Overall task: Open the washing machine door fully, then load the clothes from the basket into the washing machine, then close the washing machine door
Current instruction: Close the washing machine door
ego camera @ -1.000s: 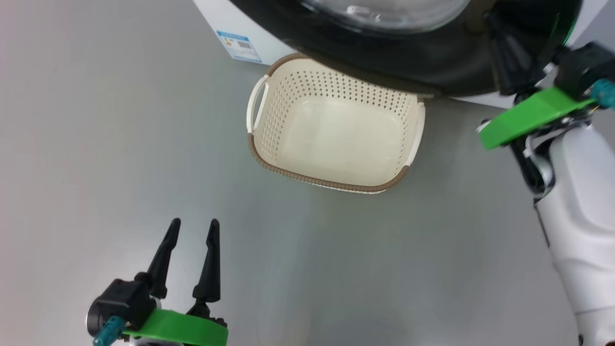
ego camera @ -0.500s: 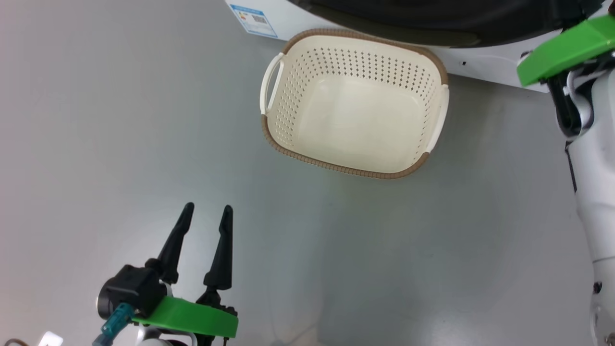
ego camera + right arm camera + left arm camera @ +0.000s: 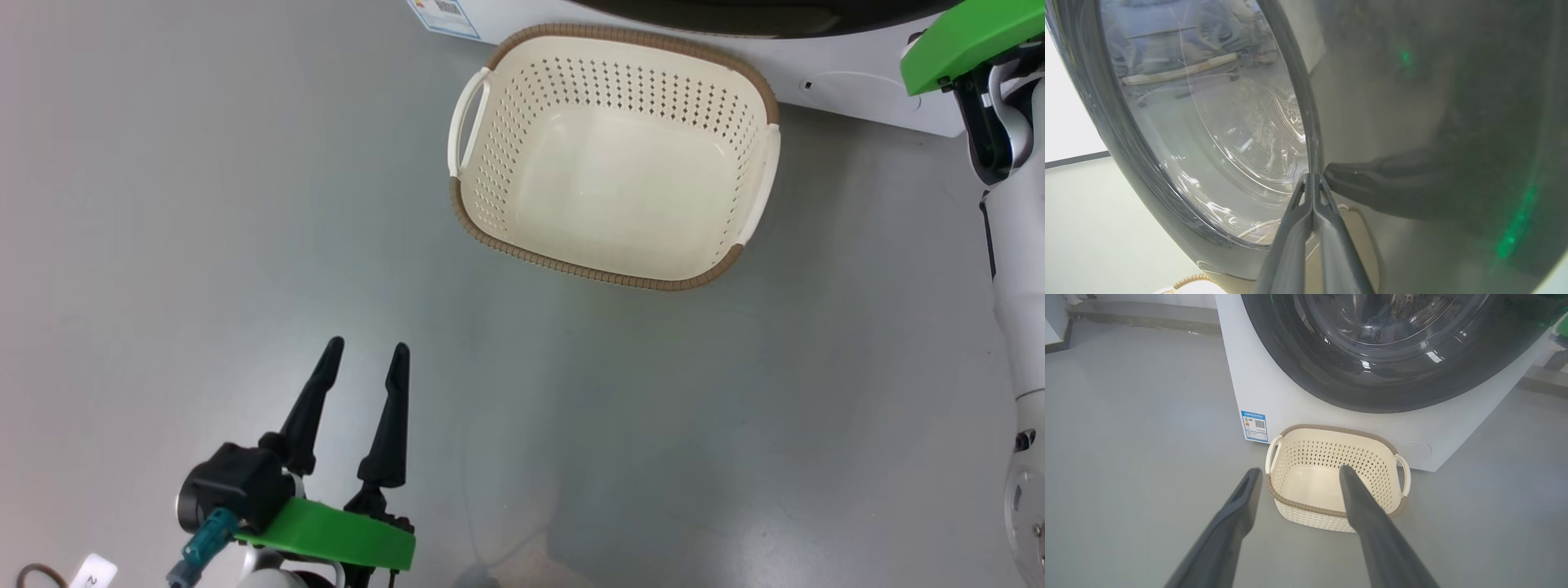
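The basket [image 3: 604, 273] stands empty on the grey floor in front of the washing machine [image 3: 1257, 388]. The washing machine door [image 3: 1331, 384] lies against the machine's front. Behind its glass only a dim bluish patch shows, so the clothes are hidden. My left gripper [image 3: 367, 347] hovers open over the floor, short of the basket [image 3: 1306, 506], with nothing between its fingers [image 3: 1237, 514]. In the right wrist view my right gripper [image 3: 1312, 176] is shut on nothing, its tips against the door's glossy black rim [image 3: 1412, 122] beside the glass.
The machine's blue label [image 3: 1254, 425] sits low on its left front. My pale right forearm [image 3: 1020, 286] and its green plate [image 3: 963, 37] rise along the right edge of the head view. Open floor lies left of the basket and in front of it.
The head camera has tilted down: the door has mostly slid out of the top of the picture and more floor shows. Both grippers keep their states, left open and right shut.
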Controlling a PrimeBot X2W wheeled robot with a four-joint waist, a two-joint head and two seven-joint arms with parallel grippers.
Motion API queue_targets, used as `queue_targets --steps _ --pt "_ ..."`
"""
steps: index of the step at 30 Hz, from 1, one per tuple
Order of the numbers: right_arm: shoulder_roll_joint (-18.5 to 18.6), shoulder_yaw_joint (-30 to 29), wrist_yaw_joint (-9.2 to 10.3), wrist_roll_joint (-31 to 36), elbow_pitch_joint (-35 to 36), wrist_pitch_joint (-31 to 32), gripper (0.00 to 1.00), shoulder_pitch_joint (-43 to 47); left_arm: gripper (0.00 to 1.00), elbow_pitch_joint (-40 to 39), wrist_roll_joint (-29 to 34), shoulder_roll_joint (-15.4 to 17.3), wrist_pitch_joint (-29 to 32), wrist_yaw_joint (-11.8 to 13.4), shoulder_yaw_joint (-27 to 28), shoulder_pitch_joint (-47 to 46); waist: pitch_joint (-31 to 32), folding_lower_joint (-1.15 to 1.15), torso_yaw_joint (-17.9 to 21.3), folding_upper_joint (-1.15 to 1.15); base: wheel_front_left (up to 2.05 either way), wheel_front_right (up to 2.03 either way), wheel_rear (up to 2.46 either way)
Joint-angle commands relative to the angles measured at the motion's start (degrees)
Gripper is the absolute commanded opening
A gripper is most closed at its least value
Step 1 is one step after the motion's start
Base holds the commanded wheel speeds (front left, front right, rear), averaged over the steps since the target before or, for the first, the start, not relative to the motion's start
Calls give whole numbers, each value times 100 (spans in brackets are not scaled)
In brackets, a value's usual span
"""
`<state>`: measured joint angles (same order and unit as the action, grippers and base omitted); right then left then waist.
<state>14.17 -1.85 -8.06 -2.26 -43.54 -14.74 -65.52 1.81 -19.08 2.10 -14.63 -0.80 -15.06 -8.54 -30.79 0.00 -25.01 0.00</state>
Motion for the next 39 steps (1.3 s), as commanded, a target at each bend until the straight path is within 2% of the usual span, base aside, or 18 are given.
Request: queue_targets --steps 1,7,12,19,27,39 --pt "28 -123 57 53 104 -26 0 -188 100 -113 -45 77 -37 -16 164 -126 -15 0 17 0 0 0 0" --pt "-89 -103 57 40 160 -26 0 -59 100 -109 -38 77 -37 0 201 -167 30 0 132 0 0 0 0" --pt "-155 282 57 -281 302 -26 0 377 100 -111 1 77 -37 -5 294 -192 170 0 288 0 0 0 0" --pt "-140 1017 57 -1069 1068 -26 0 1120 100 -115 129 77 -37 -34 445 -250 373 0 553 0 0 0 0" --pt "-152 1394 57 -1750 1828 -26 0 1998 100 -102 307 77 -37 -93 656 -248 748 0 915 0 0 0 0" --pt "-244 1711 57 -1854 2446 -26 0 3103 100 4 623 77 -37 -223 1047 -66 1476 0 1530 0 0 0 0"
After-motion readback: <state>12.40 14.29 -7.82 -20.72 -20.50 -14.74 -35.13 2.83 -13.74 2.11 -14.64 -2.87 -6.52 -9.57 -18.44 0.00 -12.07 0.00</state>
